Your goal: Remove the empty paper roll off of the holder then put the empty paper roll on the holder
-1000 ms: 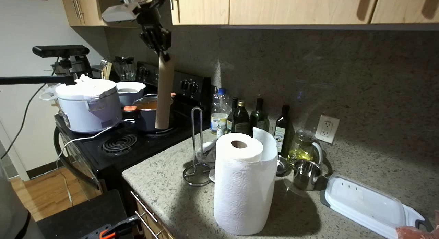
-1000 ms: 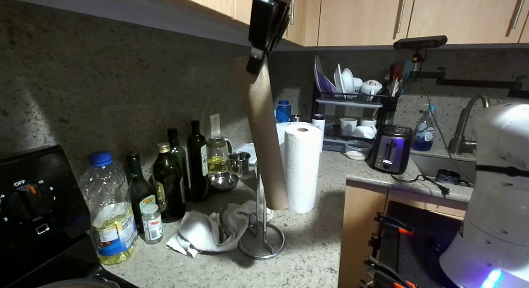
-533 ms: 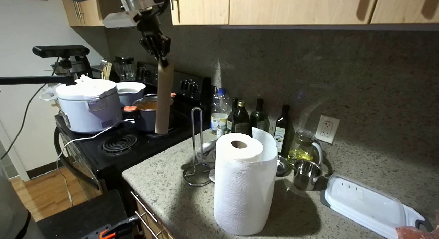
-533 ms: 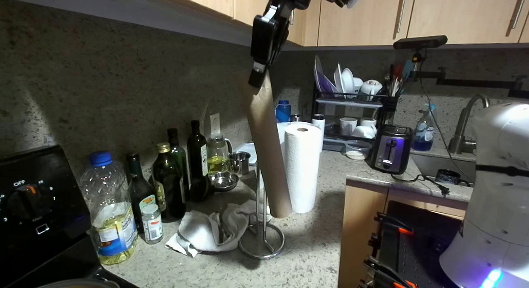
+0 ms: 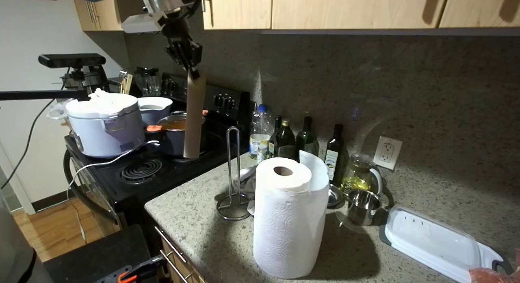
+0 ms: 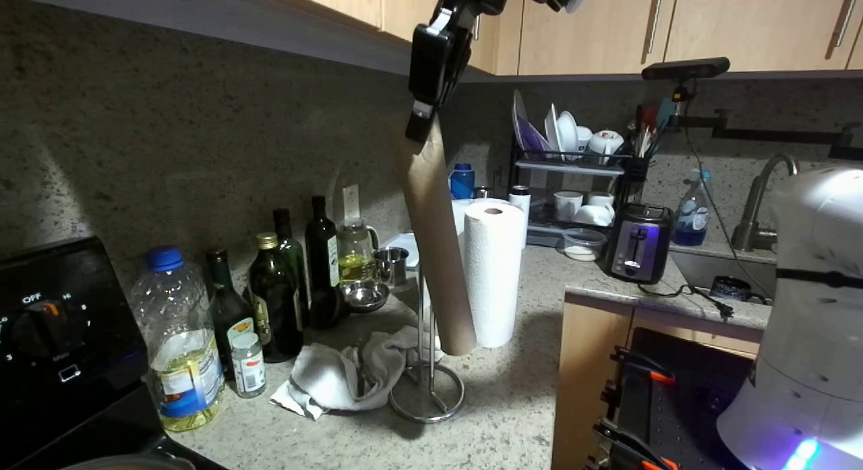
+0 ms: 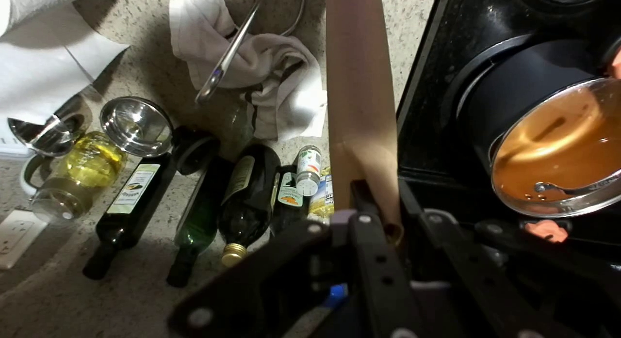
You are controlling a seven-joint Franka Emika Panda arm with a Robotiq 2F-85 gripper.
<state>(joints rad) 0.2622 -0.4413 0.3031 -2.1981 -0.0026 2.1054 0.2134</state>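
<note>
The empty paper roll, a slim brown cardboard tube, hangs from my gripper and shows in both exterior views (image 5: pixel 196 116) (image 6: pixel 438 241) and in the wrist view (image 7: pixel 361 86). My gripper (image 5: pixel 194 74) (image 6: pixel 419 129) (image 7: pixel 383 192) is shut on the roll's top end, which looks pinched. The roll tilts, and its lower end is in the air. The holder, a thin metal loop post on a ring base, stands upright and bare on the counter (image 5: pixel 230 173) (image 6: pixel 421 321). Its post also shows in the wrist view (image 7: pixel 233 47). The roll is off the holder, to its side.
A fat white paper towel roll (image 5: pixel 284 230) stands near the holder. A crumpled cloth (image 6: pixel 344 382) lies against the holder's base. Several bottles (image 6: pixel 273 301) line the backsplash. The stove (image 5: pixel 142 171) holds a pot (image 7: pixel 553 149) and a white cooker (image 5: pixel 105 126). Cabinets (image 5: pixel 357 11) hang above.
My gripper and the roll it holds moved slightly down between one second and half a second ago. Since then they have stayed still. The holder has not moved.
</note>
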